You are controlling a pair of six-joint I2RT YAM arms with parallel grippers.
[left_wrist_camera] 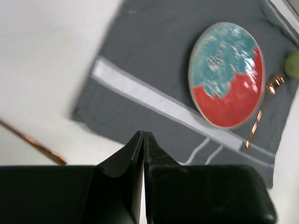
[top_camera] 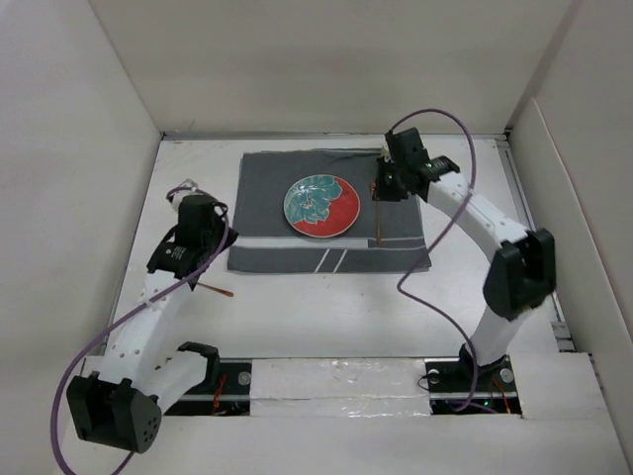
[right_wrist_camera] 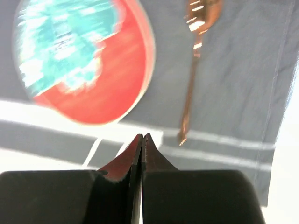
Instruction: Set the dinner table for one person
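left tool (left_wrist_camera: 143,140) pressed together, copper utensil (left_wrist_camera: 32,141) laid leftward on bench (left_wrist_camera: 37,56), right tool (right_wrist_camera: 142,140) pressed together, spoon (right_wrist_camera: 191,84) laid ahead

A plain off-white back wall (top_camera: 326,59) is standing across the far side. The left wall (top_camera: 69,148) and right wall (top_camera: 584,178) are boxing things in, soft light falling evenly.

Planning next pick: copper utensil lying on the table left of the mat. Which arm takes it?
Left, probably. The copper utensil lies near the left gripper, shut and empty. The right gripper sits past the plate, above the spoon, and would have to reach across the mat.
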